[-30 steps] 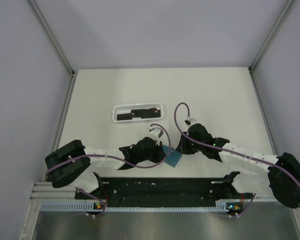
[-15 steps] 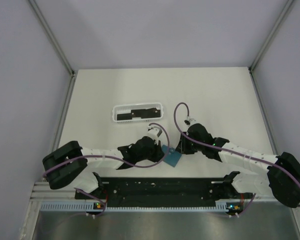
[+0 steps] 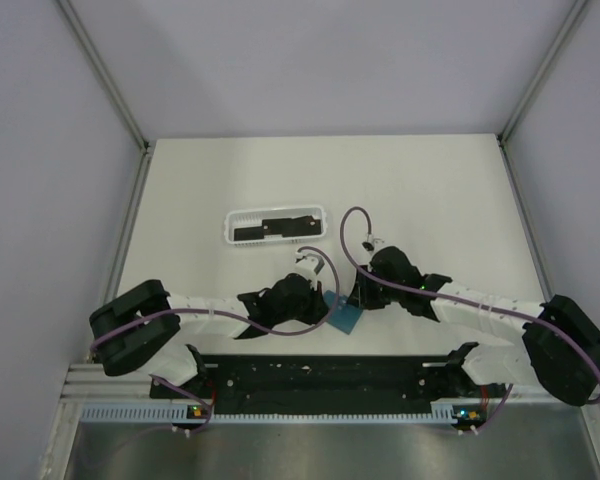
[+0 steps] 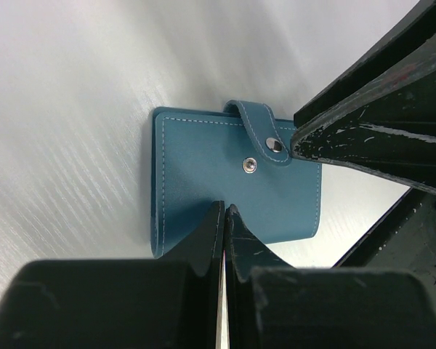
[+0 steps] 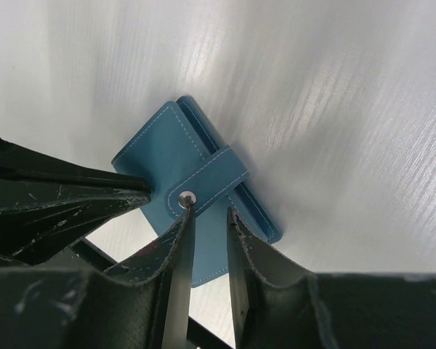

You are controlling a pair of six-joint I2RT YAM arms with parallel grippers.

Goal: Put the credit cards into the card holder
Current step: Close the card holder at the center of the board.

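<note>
My left claw [image 4: 224, 212] is pinched fully shut, its tips down on the blue face of the holder [image 4: 203, 167], just below the snap [image 4: 248, 166]. My right claw [image 5: 209, 214] stands partly open at the holder's strap [image 5: 214, 174], one finger [image 5: 180, 240] at the strap's end. I cannot tell whether it grips the strap. The holder lies closed and flat on the desk [image 3: 430, 190]. The cards [image 3: 265, 231] sit in the basket [image 3: 229, 230], well beyond the holder.
</note>
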